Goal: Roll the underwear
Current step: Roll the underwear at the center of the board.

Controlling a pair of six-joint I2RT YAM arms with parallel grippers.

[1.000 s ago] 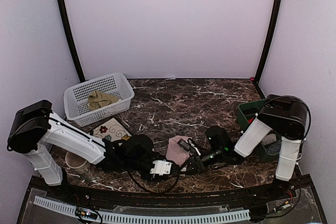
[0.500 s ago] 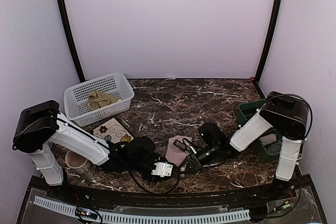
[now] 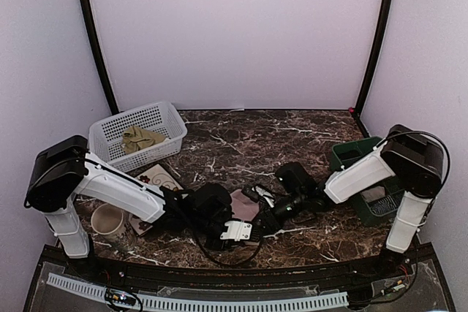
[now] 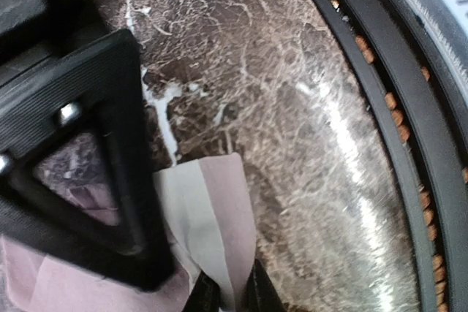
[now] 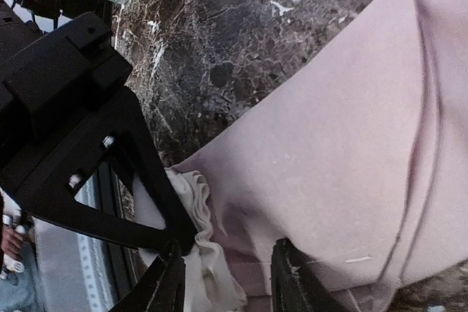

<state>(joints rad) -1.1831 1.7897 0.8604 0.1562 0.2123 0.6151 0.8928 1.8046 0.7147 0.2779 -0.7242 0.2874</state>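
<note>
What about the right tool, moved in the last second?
Yes: the right tool shifted back from the table's near edge and slightly left, farther from the green bin.

The pink underwear lies on dark marble, its cream waistband between the end effector's parted jaws.

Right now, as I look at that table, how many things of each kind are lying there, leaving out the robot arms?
Underwear: 2 (pink pair, olive-khaki pair)
Containers: 2 (white basket, green bin)
Cups: 1 (cream cup)
Cards: 1 (flowered card)
Total: 6
</note>
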